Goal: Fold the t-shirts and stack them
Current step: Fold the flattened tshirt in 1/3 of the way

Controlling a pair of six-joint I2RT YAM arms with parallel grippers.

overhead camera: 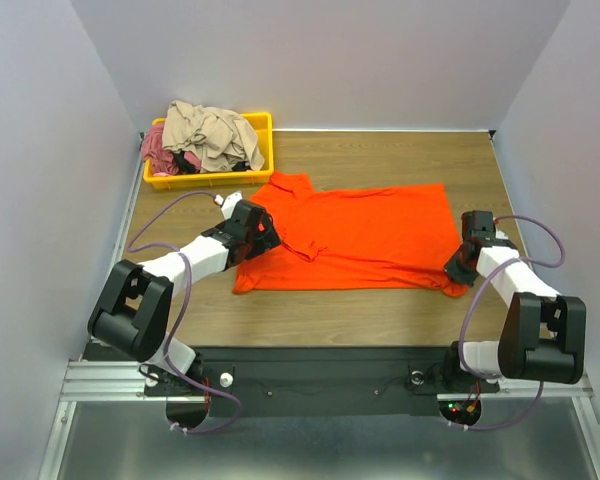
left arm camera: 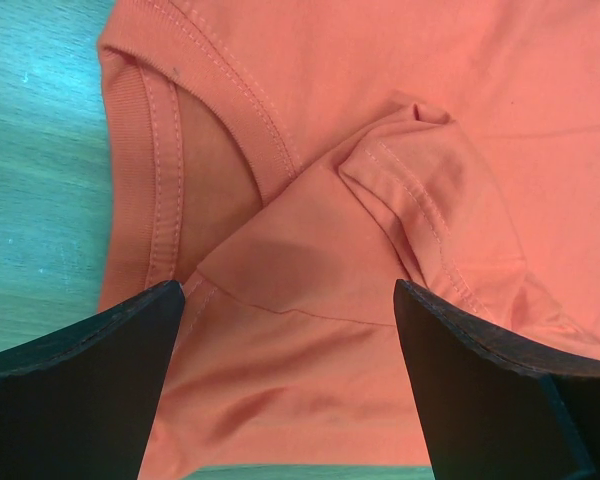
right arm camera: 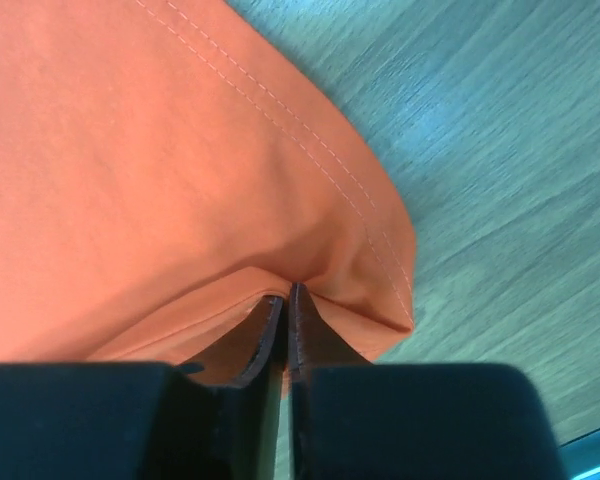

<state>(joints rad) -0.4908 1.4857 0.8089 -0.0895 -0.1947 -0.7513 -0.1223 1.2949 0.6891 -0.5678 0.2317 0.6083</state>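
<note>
The orange shirt [overhead camera: 360, 235] lies spread flat on the table [overhead camera: 400, 160], and each gripper is at one end of it.

The left gripper [left arm camera: 290, 290] is wide open. Its two fingers [left arm camera: 90, 350] stand far apart above the neck end of the shirt, and nothing is held between them. Just ahead of the tips, in the gap, the cloth is bunched: a sleeve [left arm camera: 420, 170] with a stitched edge is folded over the body of the shirt. The ribbed collar [left arm camera: 130, 160] is ahead of the left-hand finger and a little outside it. Beyond the collar, further to that side, there is bare table. I cannot tell if the fingertips touch the cloth or only hang close over it.

The right gripper [right arm camera: 288, 295] is closed on the orange shirt. Its jaws are pressed almost together, and a thin fold of cloth is pinched at the tips. The grip is near a corner of the shirt. The hem [right arm camera: 310, 150], with a double line of stitches, runs ahead of the tips and curves down to the right of them. Past the hem, on that side, the wood is bare. In the top view this gripper [overhead camera: 458, 268] sits at the near right corner of the shirt.

The beige shirt [overhead camera: 212, 128] and the pink shirt [overhead camera: 156, 150] are crumpled in a yellow tray [overhead camera: 268, 128], well beyond the left gripper [overhead camera: 267, 237]. The beige one lies on top.
</note>
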